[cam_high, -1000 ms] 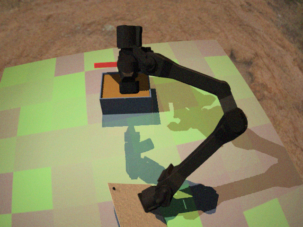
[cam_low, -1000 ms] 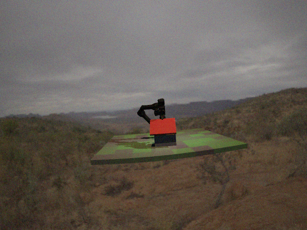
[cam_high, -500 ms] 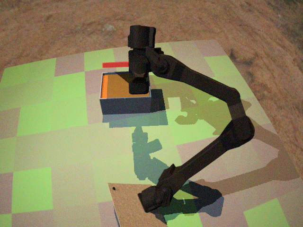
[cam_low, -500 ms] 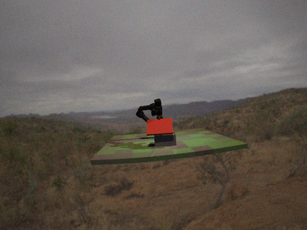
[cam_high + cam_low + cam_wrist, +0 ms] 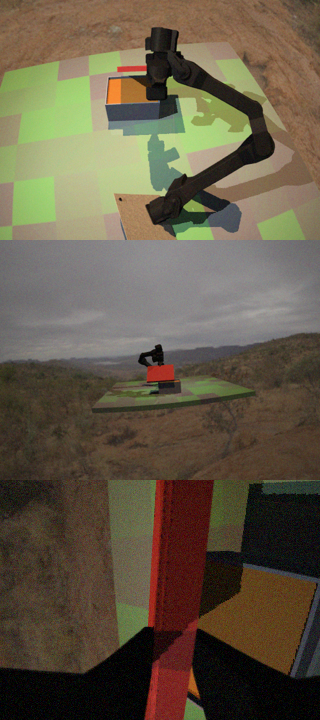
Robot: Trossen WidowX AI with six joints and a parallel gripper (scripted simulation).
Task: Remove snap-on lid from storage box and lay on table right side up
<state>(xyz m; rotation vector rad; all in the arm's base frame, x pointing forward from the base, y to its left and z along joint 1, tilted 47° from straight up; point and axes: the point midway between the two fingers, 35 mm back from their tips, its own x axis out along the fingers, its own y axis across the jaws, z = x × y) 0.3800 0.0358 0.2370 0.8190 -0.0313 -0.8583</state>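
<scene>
The red lid [image 5: 131, 68] [image 5: 160, 373] [image 5: 180, 570] is off the box, raised above the table and steeply tilted. Its broad face shows in the exterior view, and it looks like a narrow strip in the other views. My gripper [image 5: 160, 365] [image 5: 171, 636] is shut on the lid near its upper edge; its fingertips are hidden in the top view. The grey-blue storage box [image 5: 132, 112] [image 5: 169, 388] [image 5: 270, 612] stands upright on the table, open at the top, with its orange inside [image 5: 113, 90] showing. In the wrist view the box is right of the lid.
The checkered green and brown table [image 5: 51, 160] [image 5: 214, 388] carries the box. My arm's base stands on a brown board [image 5: 136, 214] at the near side. The table's far edge runs behind the box and lid. Arm shadows fall right of the box and in front of it.
</scene>
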